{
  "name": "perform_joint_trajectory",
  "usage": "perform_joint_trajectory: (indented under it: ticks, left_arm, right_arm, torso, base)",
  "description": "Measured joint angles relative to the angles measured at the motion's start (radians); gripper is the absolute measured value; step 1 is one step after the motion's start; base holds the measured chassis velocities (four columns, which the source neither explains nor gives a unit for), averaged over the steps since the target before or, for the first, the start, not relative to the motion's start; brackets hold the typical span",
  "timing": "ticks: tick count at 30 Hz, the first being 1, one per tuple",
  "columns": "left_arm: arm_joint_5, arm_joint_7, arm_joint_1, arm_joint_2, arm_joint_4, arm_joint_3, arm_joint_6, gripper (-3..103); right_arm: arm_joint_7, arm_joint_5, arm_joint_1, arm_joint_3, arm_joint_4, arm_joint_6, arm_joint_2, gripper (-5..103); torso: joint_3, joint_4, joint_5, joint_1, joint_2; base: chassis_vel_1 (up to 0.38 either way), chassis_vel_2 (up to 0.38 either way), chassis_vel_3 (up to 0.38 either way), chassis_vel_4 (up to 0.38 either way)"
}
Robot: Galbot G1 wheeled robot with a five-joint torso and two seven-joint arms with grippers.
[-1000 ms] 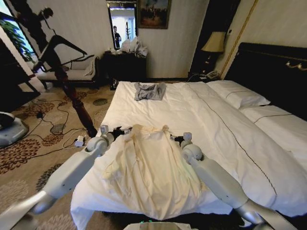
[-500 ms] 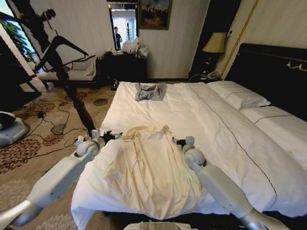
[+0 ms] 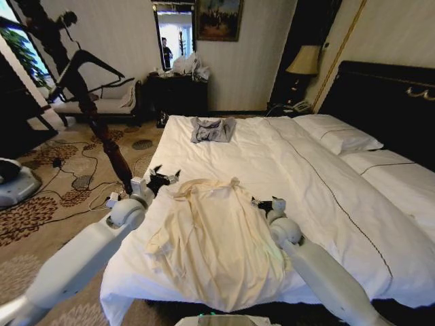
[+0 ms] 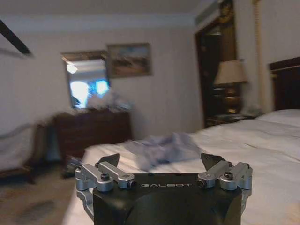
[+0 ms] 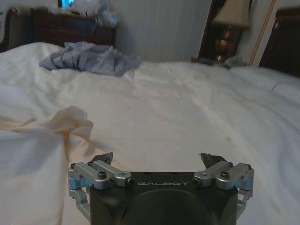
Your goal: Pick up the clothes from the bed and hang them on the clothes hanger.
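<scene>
Since the cream shirt [image 3: 211,238] lies flat on the bed [image 3: 326,190], its collar at twelve o'clock, the spread, empty left gripper [image 3: 163,179] and right gripper [image 3: 264,204] are held flanking its shoulders.

Thin, soft cream cloth shirt [image 3: 214,238] on smooth white bed [image 3: 326,183] sheets.

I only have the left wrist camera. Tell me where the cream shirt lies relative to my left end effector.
Observer: The shirt lies spread on the near end of the bed. The left end effector is open beside the shirt's collar end, on the robot's left.
Operator: Now report the right end effector.
Observer: The right end effector is open and empty, low over the sheet on the shirt's other side.
Operator: Name anything near my left arm.
Observer: A dark wooden coat stand rises from the carpet beside the bed.
</scene>
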Motion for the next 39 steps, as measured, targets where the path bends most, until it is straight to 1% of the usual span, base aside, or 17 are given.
perform_joint_trajectory:
  ticks: [1,3,5,6,9,10,12,13,16,18,21,22,25,28,34,37,39]
  left_arm:
    - [-0.01,-0.022,-0.011,0.017,-0.015,-0.022,0.006,100]
    - [-0.032,-0.032,-0.016,0.042,-0.033,-0.063,0.009,100]
    - [-0.046,-0.033,-0.017,0.053,-0.043,-0.083,0.011,100]
    - [-0.067,-0.034,-0.017,0.069,-0.056,-0.118,0.016,100]
    - [-0.116,-0.048,-0.022,0.11,-0.093,-0.185,0.045,100]
    - [-0.116,-0.048,-0.022,0.11,-0.093,-0.185,0.045,100]
    - [-0.146,-0.096,-0.057,0.15,-0.122,-0.203,0.105,100]
    - [-0.146,-0.096,-0.057,0.15,-0.122,-0.203,0.105,100]
    - [-0.179,-0.145,-0.132,0.218,-0.145,-0.224,0.196,100]
    - [-0.194,-0.148,-0.144,0.232,-0.145,-0.233,0.213,100]
    - [-0.261,-0.14,-0.178,0.281,-0.114,-0.276,0.25,100]
    - [-0.261,-0.14,-0.178,0.281,-0.114,-0.276,0.25,100]
    - [-0.347,-0.125,-0.205,0.307,-0.052,-0.318,0.262,100]
    - [-0.365,-0.112,-0.226,0.313,-0.01,-0.326,0.262,100]
    - [-0.329,-0.08,-0.272,0.313,0.12,-0.348,0.249,100]
    - [-0.308,-0.066,-0.291,0.318,0.156,-0.346,0.244,100]
    - [-0.297,-0.059,-0.32,0.318,0.187,-0.327,0.236,100]
  right_arm:
    - [-0.028,-0.039,-0.045,0.029,0.02,0.041,-0.002,100]
    - [-0.083,-0.094,-0.127,0.083,0.053,0.113,-0.001,100]
    - [-0.103,-0.117,-0.165,0.111,0.074,0.138,0.003,100]
    - [-0.126,-0.144,-0.217,0.145,0.104,0.158,0.015,100]
    - [-0.153,-0.197,-0.305,0.203,0.174,0.174,0.046,100]
    - [-0.153,-0.197,-0.305,0.203,0.174,0.174,0.046,100]
    - [-0.168,-0.242,-0.351,0.228,0.202,0.183,0.072,100]
    - [-0.168,-0.242,-0.351,0.228,0.202,0.183,0.072,100]
    - [-0.176,-0.281,-0.386,0.242,0.205,0.191,0.122,100]
    - [-0.176,-0.288,-0.389,0.243,0.201,0.193,0.132,100]
    - [-0.176,-0.317,-0.402,0.241,0.195,0.196,0.166,100]
    - [-0.176,-0.317,-0.402,0.241,0.195,0.196,0.166,100]
    - [-0.176,-0.34,-0.426,0.244,0.206,0.196,0.187,100]
    - [-0.176,-0.345,-0.432,0.243,0.207,0.196,0.188,100]
    - [-0.174,-0.347,-0.419,0.219,0.204,0.194,0.189,100]
    - [-0.174,-0.347,-0.414,0.208,0.199,0.193,0.185,100]
    - [-0.173,-0.346,-0.413,0.204,0.198,0.193,0.184,100]
  torso:
    - [0.0,-0.0001,0.0003,0.0,0.0]
    - [0.0,-0.0006,-0.0001,0.0,0.0]
    - [0.0,-0.0006,-0.0001,0.0,0.0]
    - [0.0,-0.0005,0.0003,0.0,0.0]
    - [0.0,-0.0001,-0.0006,0.0,0.0]
    - [0.0,-0.0001,-0.0006,0.0,0.0]
    - [0.0,0.0001,0.0,0.0,0.0]
    - [0.0,0.0001,0.0,0.0,0.0]
    - [0.0,-0.0006,0.0004,0.0,0.0]
    - [0.0,-0.0004,0.0003,0.0,0.0]
    - [0.0,0.0001,0.0001,0.0,0.0]
    - [0.0,0.0001,0.0001,0.0,0.0]
    - [0.0,-0.0003,-0.0002,0.0,0.0]
    - [0.0,-0.0003,-0.0001,0.0,0.0]
    - [0.0,0.0001,-0.0002,0.0,0.0]
    - [0.0,-0.0003,-0.0003,0.0,0.0]
    - [0.0,0.0003,0.0002,0.0,0.0]
  base:
    - [0.0,0.0,0.0,0.0]
    - [0.0,0.0,0.0,0.0]
    - [0.0,0.0,0.0,0.0]
    - [0.0,0.0,0.0,0.0]
    - [0.0,0.0,0.0,0.0]
    - [0.0,0.0,0.0,0.0]
    - [0.0,0.0,0.0,0.0]
    - [0.0,0.0,0.0,0.0]
    - [0.0,0.0,0.0,0.0]
    - [0.0,0.0,0.0,0.0]
    - [0.0,0.0,0.0,0.0]
    - [0.0,0.0,0.0,0.0]
    - [0.0,0.0,0.0,0.0]
    - [0.0,0.0,0.0,0.0]
    - [0.0,0.0,0.0,0.0]
    - [0.0,0.0,0.0,0.0]
    - [0.0,0.0,0.0,0.0]
